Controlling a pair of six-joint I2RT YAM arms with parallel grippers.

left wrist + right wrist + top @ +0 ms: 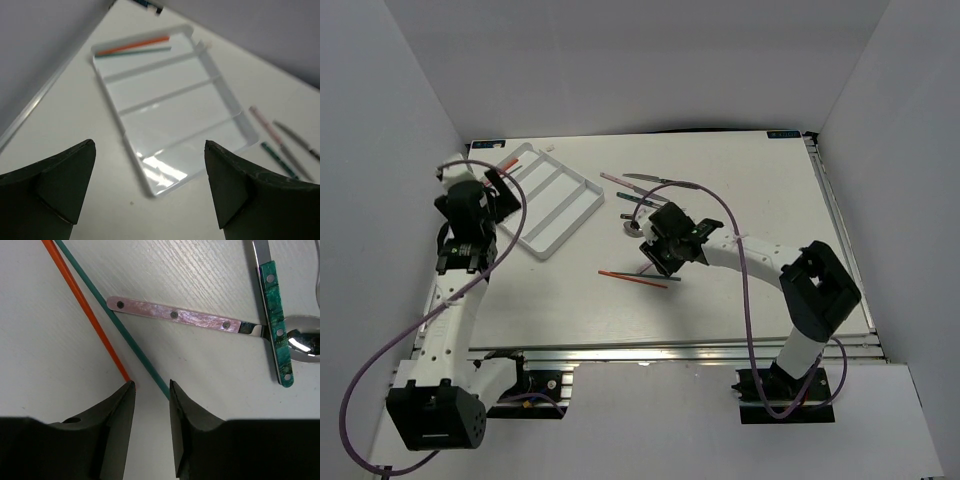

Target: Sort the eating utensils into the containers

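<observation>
The white cutlery tray [556, 206] lies at the back left. In the left wrist view, the tray [170, 115] holds an orange chopstick [134, 45] and a teal chopstick [135, 51] in its far compartment. My left gripper [502, 184] hovers wide open and empty high above the table by the tray's left side. My right gripper [663, 267] is low over the table, its jaws narrowly apart and empty [151, 383]. The near ends of a loose orange chopstick [85, 310] and a teal chopstick [115, 320] lie just beyond its fingertips. A pink-handled spoon [175, 315] crosses a teal-handled utensil [276, 325] beyond them.
Several more utensils [642, 186] lie in a loose cluster right of the tray, behind the right gripper. The left wrist view shows a pink handle [265, 125], a grey knife [295, 141] and a teal handle [276, 156]. White walls enclose the table.
</observation>
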